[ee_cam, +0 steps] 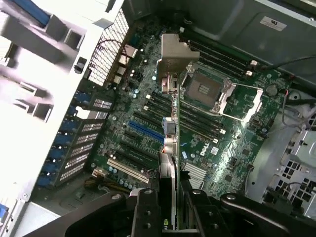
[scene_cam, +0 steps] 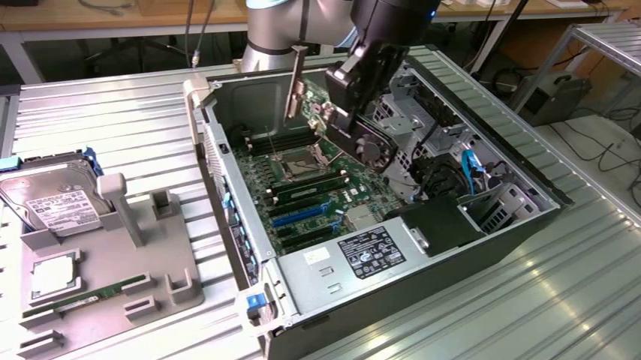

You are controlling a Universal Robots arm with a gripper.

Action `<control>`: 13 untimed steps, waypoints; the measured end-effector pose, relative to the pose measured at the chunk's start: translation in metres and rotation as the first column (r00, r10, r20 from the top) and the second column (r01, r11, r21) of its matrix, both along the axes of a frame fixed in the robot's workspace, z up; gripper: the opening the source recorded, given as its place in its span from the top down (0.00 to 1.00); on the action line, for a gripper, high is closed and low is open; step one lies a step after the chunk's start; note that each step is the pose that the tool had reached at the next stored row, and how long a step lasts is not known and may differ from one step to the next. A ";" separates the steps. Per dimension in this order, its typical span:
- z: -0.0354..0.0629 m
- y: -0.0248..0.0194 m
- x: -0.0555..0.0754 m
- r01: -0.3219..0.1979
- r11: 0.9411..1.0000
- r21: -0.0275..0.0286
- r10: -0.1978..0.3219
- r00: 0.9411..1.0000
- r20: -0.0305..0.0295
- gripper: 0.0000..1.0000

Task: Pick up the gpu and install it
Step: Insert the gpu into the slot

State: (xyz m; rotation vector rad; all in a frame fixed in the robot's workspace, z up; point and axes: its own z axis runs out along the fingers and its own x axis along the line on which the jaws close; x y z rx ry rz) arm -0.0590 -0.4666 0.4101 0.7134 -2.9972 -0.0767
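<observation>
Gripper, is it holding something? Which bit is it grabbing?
Yes. The gripper holds the gpu over the open computer case, pinching its flat sides near the middle of its length.

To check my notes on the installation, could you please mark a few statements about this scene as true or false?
1. The end effector grips the gpu over the motherboard in the open case. True.
2. The gpu is seated in the blue slot. False: that slot is empty, and the card hangs above the board.
3. The hard drive rests on the grey tray at the exterior view's left. True.
4. The green memory stick is plugged into the motherboard. False: it lies on the grey tray.
</observation>
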 end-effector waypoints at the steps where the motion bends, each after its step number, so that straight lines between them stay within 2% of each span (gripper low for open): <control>1: -0.0001 0.0000 0.000 -0.031 1.000 0.000 0.031 1.000 0.000 0.74; 3: -0.0003 0.0000 0.000 -0.068 0.998 0.000 0.068 0.998 0.000 0.74; 6: -0.0006 0.0000 0.000 -0.159 0.987 0.000 0.159 0.987 0.000 0.74; 7: -0.0008 0.0000 0.000 -0.192 0.981 0.000 0.192 0.981 0.000 0.74; 10: -0.0012 0.0000 0.000 -0.293 0.956 0.000 0.293 0.956 0.001 0.74; 13: -0.0015 0.0000 0.000 -0.345 0.938 0.000 0.345 0.938 0.001 0.74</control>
